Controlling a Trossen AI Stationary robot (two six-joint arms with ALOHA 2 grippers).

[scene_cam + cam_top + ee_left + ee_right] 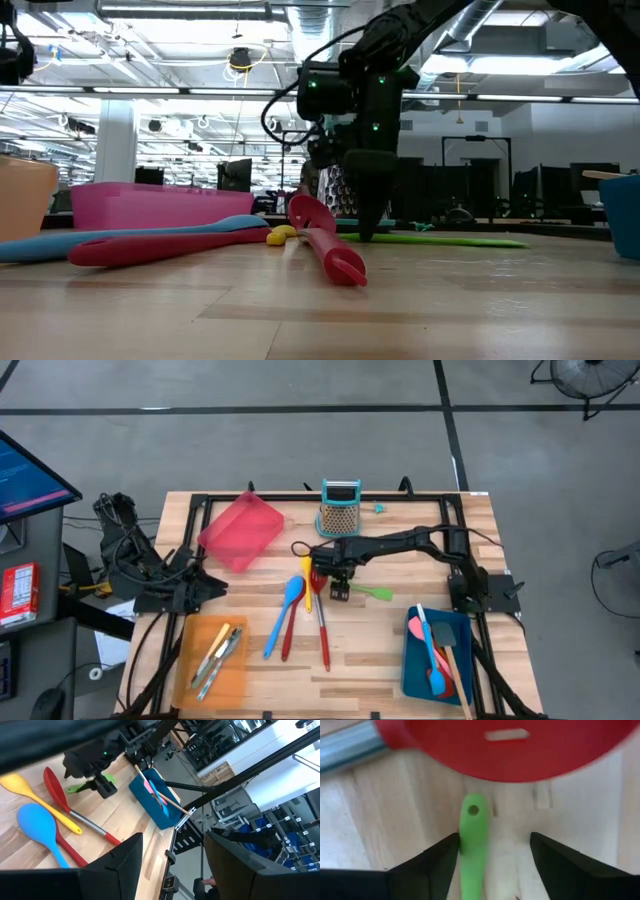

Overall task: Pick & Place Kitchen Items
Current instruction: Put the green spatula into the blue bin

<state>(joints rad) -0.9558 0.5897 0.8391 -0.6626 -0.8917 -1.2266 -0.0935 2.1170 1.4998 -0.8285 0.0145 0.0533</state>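
Note:
A green spatula (pixel 375 593) lies flat on the table's middle, its handle end with a hole (pixel 472 812) pointing at a red slotted spoon (pixel 510 750). My right gripper (pixel 494 837) points down over that handle end, open, one finger on either side of it. In the low view its fingertips (pixel 365 235) are down at the tabletop. Left of it lie a yellow spoon (pixel 307 585), a blue spoon (pixel 283 610) and a red spoon (pixel 290 628). My left gripper (pixel 174 840) waits open by the table's left edge with nothing between its fingers. My right gripper comes from above with its fingers across the green spatula's handle end (pixel 471 845). The handle lies right beside one finger (pixel 440 862) and well clear of the other. Whether that finger touches it, I cannot tell. The spatula lies flat on the table.
A pink tray (pixel 240 530) and a teal grater (pixel 340 508) stand at the back. An orange tray (pixel 195 635) with cutlery is at the front left, a blue tray (pixel 455 630) with spatulas at the front right. Spoon handles and bare wood lie between the two front trays.

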